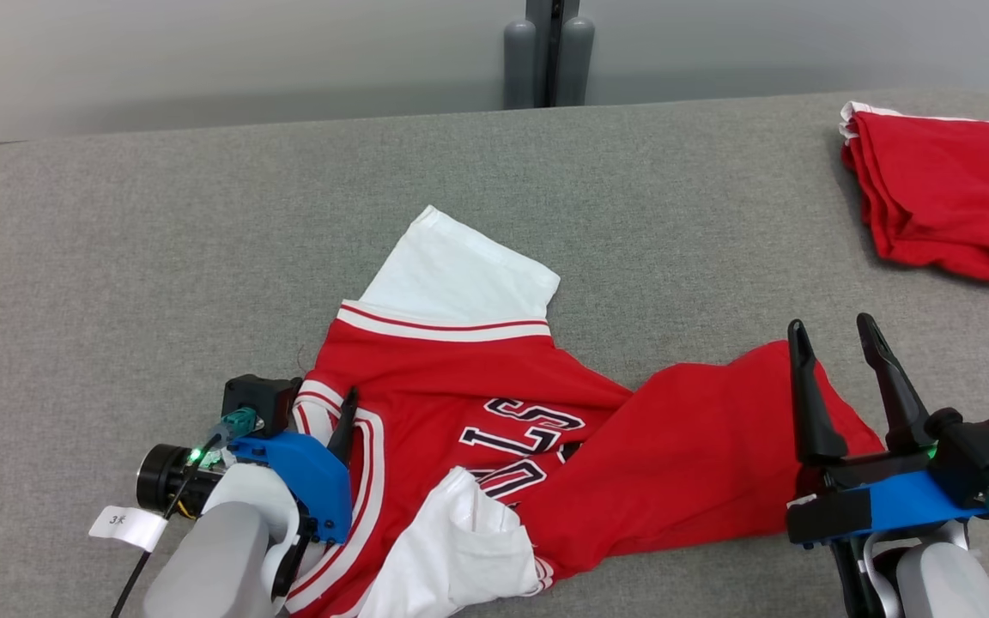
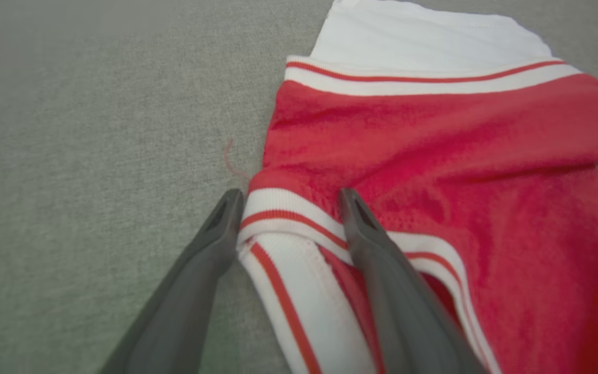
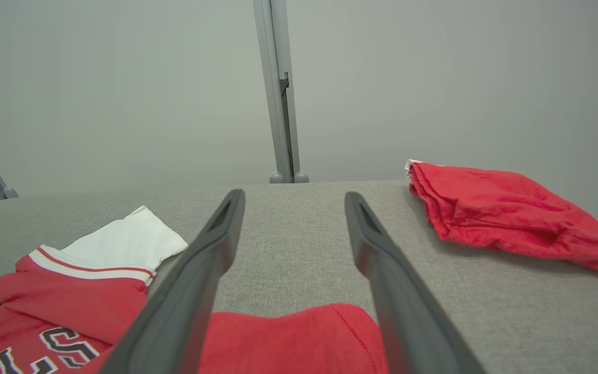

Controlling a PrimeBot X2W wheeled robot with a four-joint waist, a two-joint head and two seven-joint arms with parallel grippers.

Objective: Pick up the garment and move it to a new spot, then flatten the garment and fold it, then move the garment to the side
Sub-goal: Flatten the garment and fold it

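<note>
At upper right of the head view, on the grey table (image 1: 117,257), a folded red cloth (image 1: 941,206) lies well apart from the work. At top centre stands a grey post (image 1: 549,51). Lower centre, the red jersey (image 1: 460,403) sprawls crumpled. With jaws spread, the left gripper (image 2: 288,200) straddles its striped trim. Over its right end, the right gripper (image 1: 830,324) hovers, released.
</note>
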